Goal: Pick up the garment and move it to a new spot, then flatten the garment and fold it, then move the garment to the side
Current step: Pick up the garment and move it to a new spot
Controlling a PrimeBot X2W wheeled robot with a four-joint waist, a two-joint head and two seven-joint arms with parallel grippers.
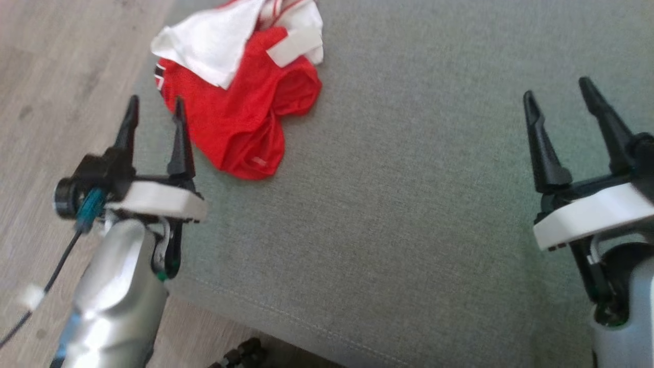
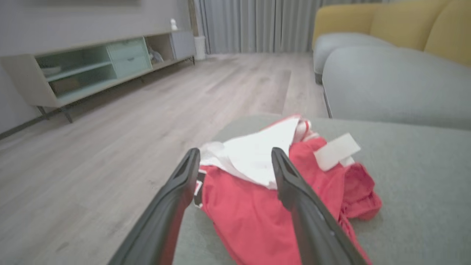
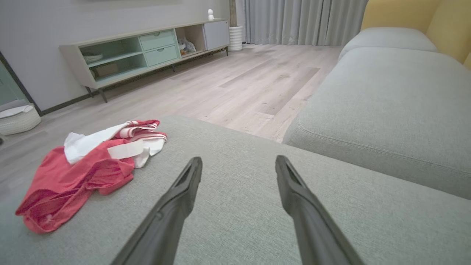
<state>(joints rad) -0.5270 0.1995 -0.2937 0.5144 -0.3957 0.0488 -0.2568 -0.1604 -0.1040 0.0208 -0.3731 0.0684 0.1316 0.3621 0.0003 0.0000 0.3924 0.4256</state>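
A red and white garment (image 1: 240,97) lies crumpled near the far left corner of a grey-green cushion (image 1: 409,204). My left gripper (image 1: 156,110) stands open at the cushion's left edge, just short of the garment, with nothing between its fingers. In the left wrist view the garment (image 2: 250,198) lies right beyond the open left gripper (image 2: 235,156). My right gripper (image 1: 557,97) is open over the cushion's right side, far from the garment. The right wrist view has the garment (image 3: 84,165) off to the left of the open right gripper (image 3: 239,163).
Wooden floor (image 1: 51,76) runs along the cushion's left edge. A grey sofa seat (image 3: 386,95) with yellow backs (image 2: 404,25) stands beyond the cushion. A low cabinet (image 3: 147,48) lines the far wall, a white basket (image 3: 18,119) at its near end.
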